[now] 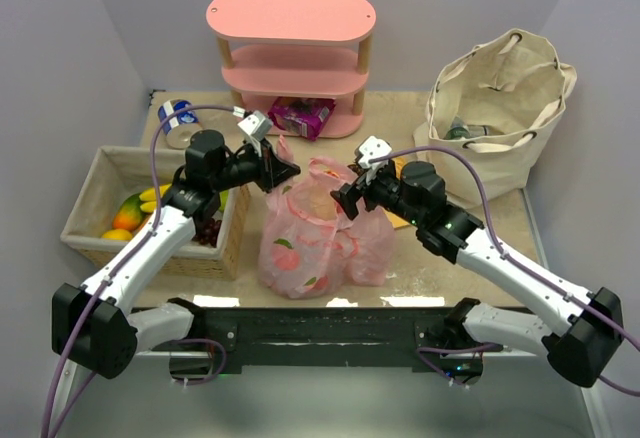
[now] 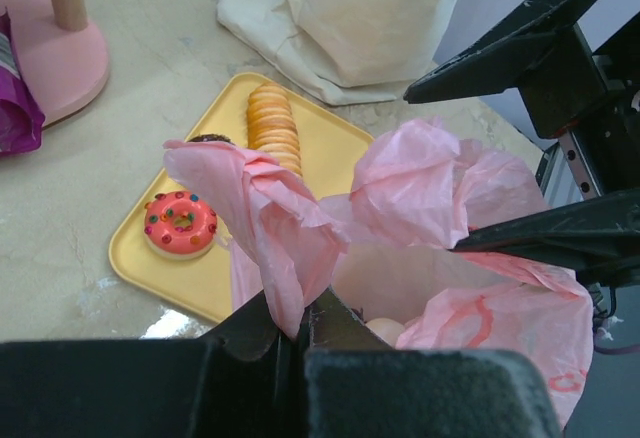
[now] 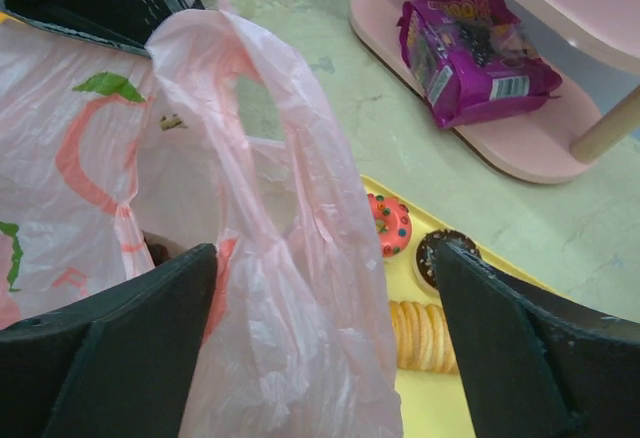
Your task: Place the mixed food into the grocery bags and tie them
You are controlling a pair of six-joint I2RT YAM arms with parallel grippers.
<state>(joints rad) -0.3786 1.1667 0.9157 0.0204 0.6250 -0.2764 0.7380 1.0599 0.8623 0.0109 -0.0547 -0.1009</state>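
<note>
Two handles stuck up from the pink plastic bag on the bench; the left jaws were pinched shut on one handle, the right jaws gaped wide astride the other loop, and I'd have closed squarely on it before knotting

Two white arms, black joints, purple cables
The left gripper and right gripper were matte black with wedge-shaped fingers; just behind each sat a white camera block, and a purple cable looped back from it over white link shells.
</note>
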